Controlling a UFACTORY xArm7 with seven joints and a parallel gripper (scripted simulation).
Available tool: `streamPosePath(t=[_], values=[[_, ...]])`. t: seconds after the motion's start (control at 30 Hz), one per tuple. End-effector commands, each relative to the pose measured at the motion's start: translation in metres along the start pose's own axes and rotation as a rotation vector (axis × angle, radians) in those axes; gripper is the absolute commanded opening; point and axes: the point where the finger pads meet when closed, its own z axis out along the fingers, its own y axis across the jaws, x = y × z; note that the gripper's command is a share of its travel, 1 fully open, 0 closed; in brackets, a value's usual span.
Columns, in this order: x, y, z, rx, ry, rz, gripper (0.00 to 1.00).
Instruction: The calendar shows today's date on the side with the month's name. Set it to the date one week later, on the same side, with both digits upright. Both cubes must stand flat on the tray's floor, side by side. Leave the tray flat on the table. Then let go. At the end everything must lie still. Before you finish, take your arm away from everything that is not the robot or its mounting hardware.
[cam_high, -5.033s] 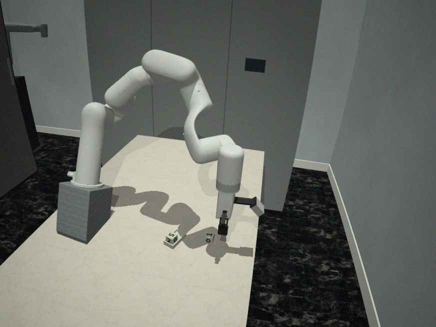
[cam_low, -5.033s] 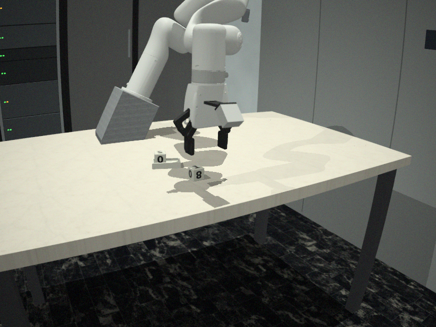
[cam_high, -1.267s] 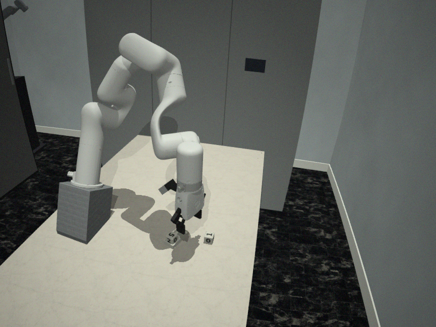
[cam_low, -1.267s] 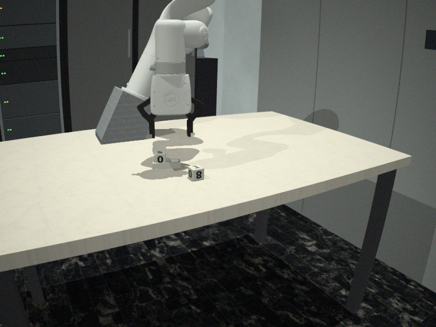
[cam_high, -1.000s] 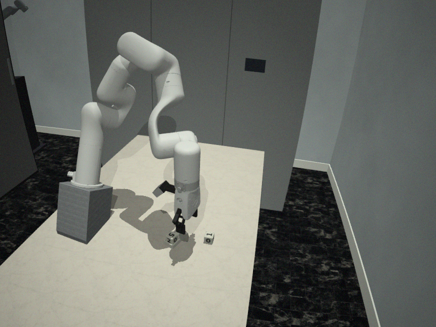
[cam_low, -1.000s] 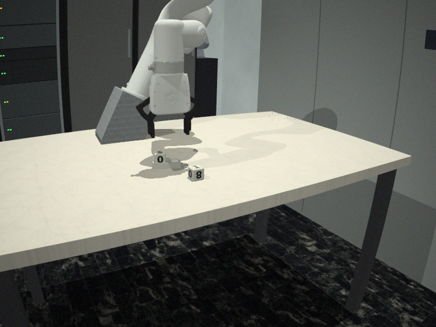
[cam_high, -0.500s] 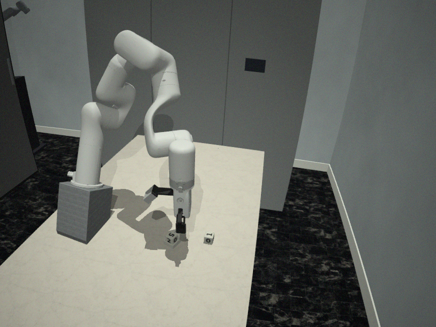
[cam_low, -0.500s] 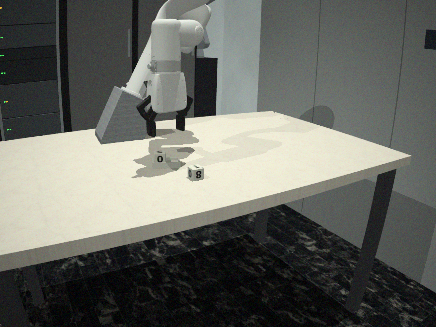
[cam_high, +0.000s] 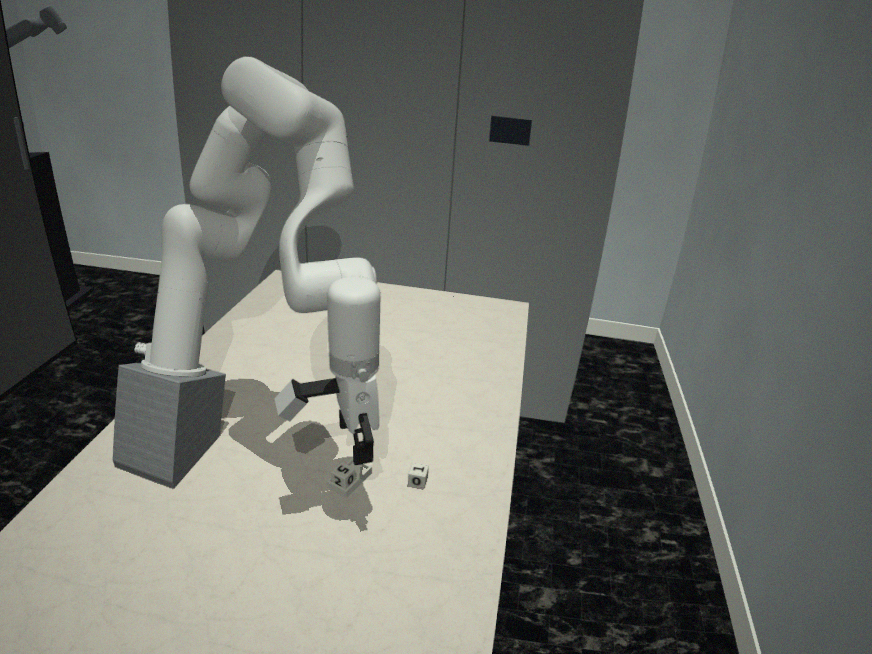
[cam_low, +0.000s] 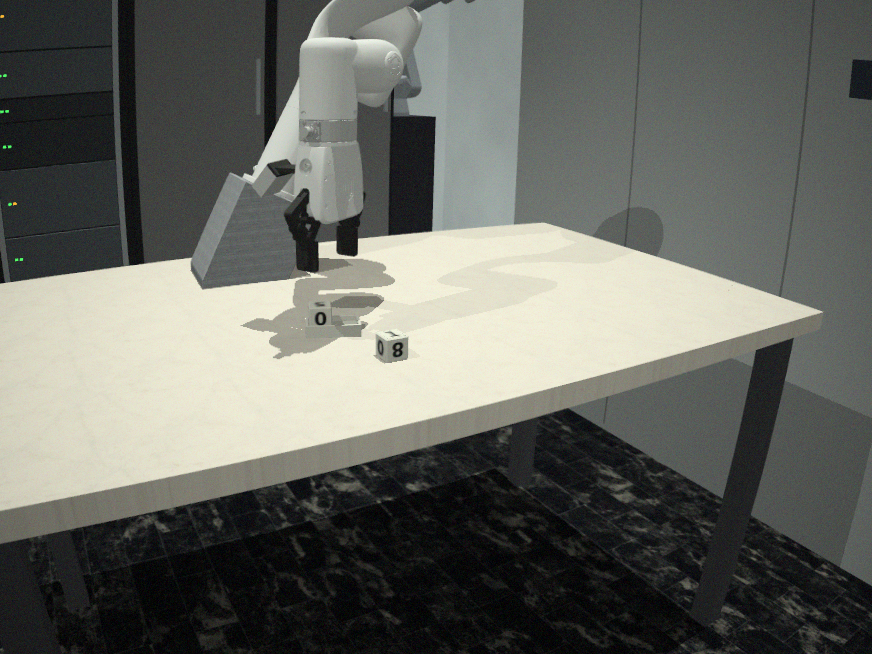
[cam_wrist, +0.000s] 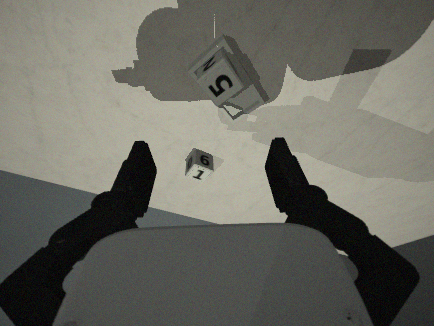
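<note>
The tray (cam_high: 357, 485) (cam_low: 335, 330) (cam_wrist: 255, 75) sits on the table (cam_high: 281, 577) (cam_low: 422, 387) (cam_wrist: 60, 125), below the jaws and, in the wrist view, beyond their fingertips. One cube (cam_high: 344, 477) (cam_low: 319, 313) (cam_wrist: 220, 80) stands at one end of it, a 5 on top and a 0 on one side. The second cube (cam_high: 417, 476) (cam_low: 391, 346) (cam_wrist: 199, 164) lies outside the tray on the table, lower than the jaws, and appears between the two fingers in the wrist view; its top shows a 1. The month's name cannot be read.

The gripper (cam_high: 352, 437) (cam_low: 327, 259) (cam_wrist: 210, 154) hangs above the table, spread fully open and holding nothing. In the top view one finger blocks part of the view toward the tray. The arm's shadow falls across the tray.

Above the jaws are one arm (cam_high: 320, 151) (cam_low: 327, 77) and, to one side, one small box (cam_high: 289, 399) (cam_low: 271, 177) on a black bracket. One pedestal (cam_high: 144, 436) (cam_low: 239, 246) carries the arm, well apart from them. In all there are two cubes and one tray.

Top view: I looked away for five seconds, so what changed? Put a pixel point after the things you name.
The gripper (cam_high: 353, 439) (cam_low: 327, 260) (cam_wrist: 210, 154) moved left in that view, towards the tray (cam_high: 347, 492) (cam_low: 335, 330) (cam_wrist: 251, 101), and turned. Nothing seen grasped or released. The tray, its cube (cam_high: 345, 477) (cam_low: 319, 313) (cam_wrist: 220, 82) and the loose cube (cam_high: 416, 477) (cam_low: 391, 346) (cam_wrist: 199, 164) stayed put.
</note>
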Motion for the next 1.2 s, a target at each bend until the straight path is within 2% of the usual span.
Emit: streamPosePath(t=[0.0,0.1,0.5,0.83,1.17], values=[[0.003,0.001,-0.002,0.007,-0.019,-0.115,1.00],[0.008,0.003,-0.002,0.010,-0.017,-0.239,1.00],[0.018,0.009,-0.004,0.015,-0.009,-0.519,1.00],[0.022,0.011,-0.004,0.017,-0.005,-0.636,1.00],[0.023,0.012,-0.004,0.018,-0.004,-0.655,1.00]])
